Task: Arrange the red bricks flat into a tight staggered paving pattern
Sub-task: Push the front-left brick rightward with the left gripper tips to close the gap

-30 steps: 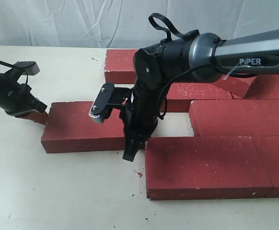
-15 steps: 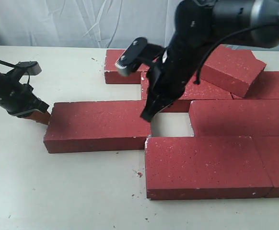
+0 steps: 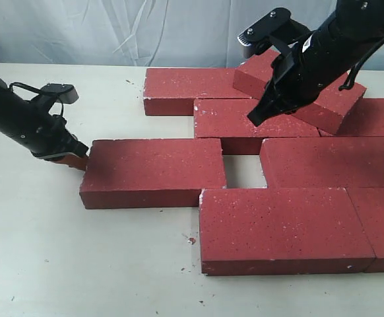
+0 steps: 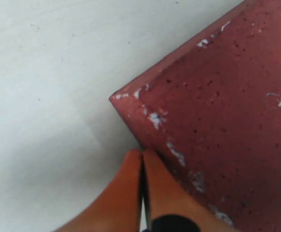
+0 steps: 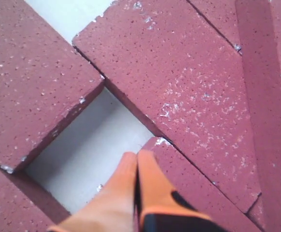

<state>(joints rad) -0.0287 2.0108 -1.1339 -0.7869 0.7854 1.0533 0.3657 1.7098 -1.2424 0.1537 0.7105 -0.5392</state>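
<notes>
**A:** Where is the loose brick [image 3: 152, 173] to be found among the red bricks [image 3: 281, 228]?

**B:** It is laid flat at the left end of the middle row. A gap [image 3: 244, 171] of bare table is left between it and the next brick [image 3: 330, 162]. Its outer end is touched by the left gripper [image 3: 73, 158], whose jaws are pressed shut on nothing. In the wrist view the contact is seen close to one corner of the brick.

**A:** What could be spoiled from here?

**B:** Because the contact is off-centre, the brick could be turned rather than slid, and jammed against the front brick. The narrow tips could also be slipped off the chipped edge.

**A:** And the other arm?

**B:** The right gripper [image 3: 253, 121] is held above the back rows, jaws likewise closed and empty. A tilted brick [image 3: 250, 79] is propped on its neighbours there, and could be knocked down onto the laid rows.

**A:** And the surroundings?

**B:** A pale, smooth table [image 3: 80, 264] is used, where sliding is likely eased. Red crumbs [image 3: 191, 240] are scattered on it, and a joint could be wedged open by them. A creased white cloth [image 3: 113, 30] is hung behind.
</notes>
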